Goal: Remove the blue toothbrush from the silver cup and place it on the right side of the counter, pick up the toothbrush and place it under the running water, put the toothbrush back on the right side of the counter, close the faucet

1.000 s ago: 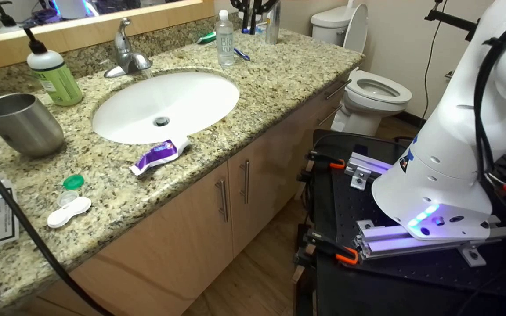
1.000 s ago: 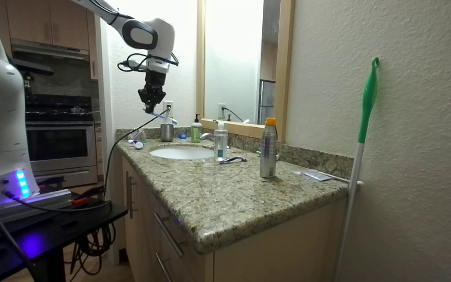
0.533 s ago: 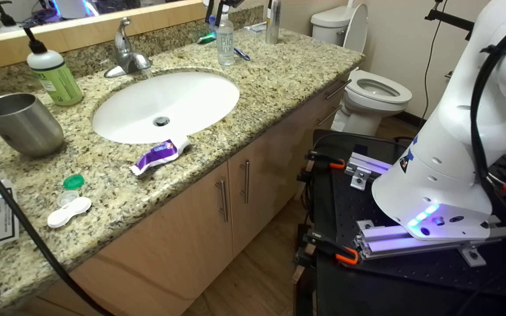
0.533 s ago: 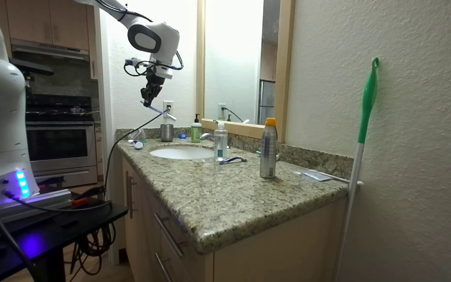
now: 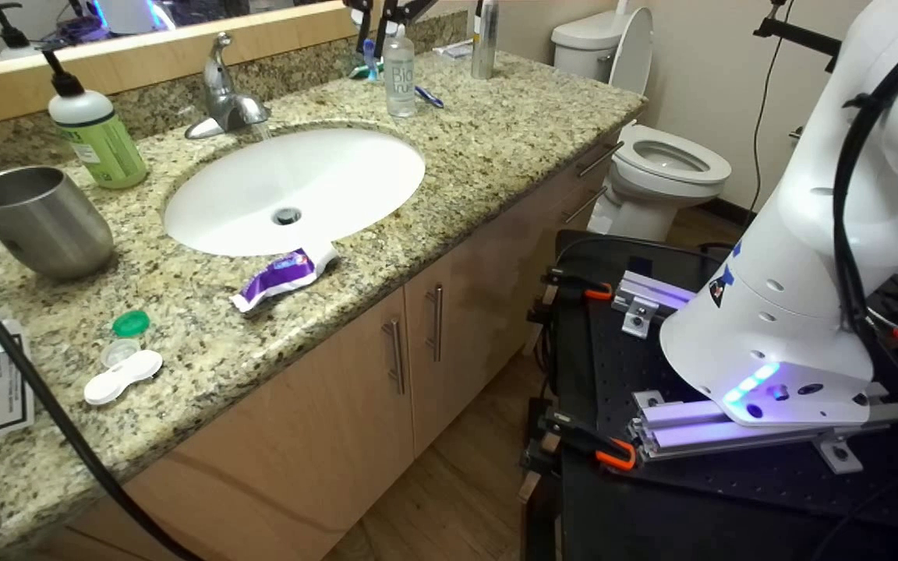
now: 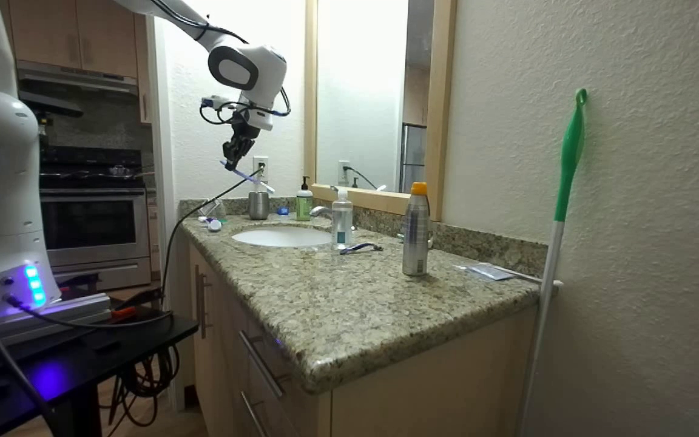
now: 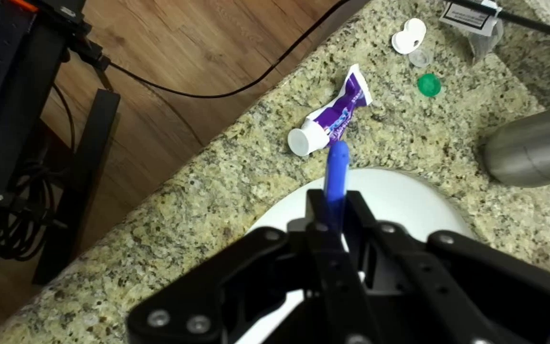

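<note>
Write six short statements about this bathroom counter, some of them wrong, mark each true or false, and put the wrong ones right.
1. The gripper holds the blue toothbrush. True.
2. The silver cup stands upright on the counter. True.
3. The blue toothbrush stands in the silver cup. False: it is in the air in the gripper, outside the cup.
4. Water runs from the faucet into the sink. True.
5. A tube lies in the sink. False: the purple-and-white tube lies on the counter beside the sink.
6. A can lies on its side. False: the orange-capped can stands upright.
</note>
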Controlling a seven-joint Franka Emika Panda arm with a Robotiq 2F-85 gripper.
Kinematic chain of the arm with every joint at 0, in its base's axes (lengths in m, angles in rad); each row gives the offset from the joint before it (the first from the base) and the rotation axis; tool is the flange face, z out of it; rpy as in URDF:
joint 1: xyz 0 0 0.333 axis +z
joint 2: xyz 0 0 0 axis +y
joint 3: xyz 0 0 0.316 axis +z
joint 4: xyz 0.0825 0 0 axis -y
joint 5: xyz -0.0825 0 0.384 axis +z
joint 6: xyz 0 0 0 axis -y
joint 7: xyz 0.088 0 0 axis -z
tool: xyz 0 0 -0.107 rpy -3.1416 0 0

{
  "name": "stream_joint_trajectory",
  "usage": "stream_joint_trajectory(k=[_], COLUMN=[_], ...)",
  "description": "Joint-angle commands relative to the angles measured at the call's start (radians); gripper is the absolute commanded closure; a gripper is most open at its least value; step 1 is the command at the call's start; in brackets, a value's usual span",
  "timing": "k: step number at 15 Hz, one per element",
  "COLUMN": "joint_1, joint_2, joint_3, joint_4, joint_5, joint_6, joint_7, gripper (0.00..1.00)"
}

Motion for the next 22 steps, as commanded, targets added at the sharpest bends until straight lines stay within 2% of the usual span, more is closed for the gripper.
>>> stream_joint_trajectory(k=[1, 5, 11, 12, 15, 16, 22], joint_1=[0.004, 0.036, 0.09, 0.079, 0.084, 0.079, 0.069], joint_2=[0.208, 0.378, 0.558, 0.503, 0.553, 0.56, 0.663], joint_3=[0.025, 0.07, 0.099, 0.104, 0.109, 0.103, 0.103], joint_4=[0.134, 0.275, 0.445, 0.386, 0.431, 0.433, 0.497], joint_5=[-0.011, -0.034, -0.097, -0.09, -0.093, -0.103, -0.127], joint_6=[-0.044, -0.01, 0.184, 0.15, 0.178, 0.165, 0.243], joint_7=[0.008, 0.019, 0.104, 0.078, 0.095, 0.092, 0.084], gripper=[0.97, 0.97, 0.97, 0.88, 0.88, 0.97, 0.97])
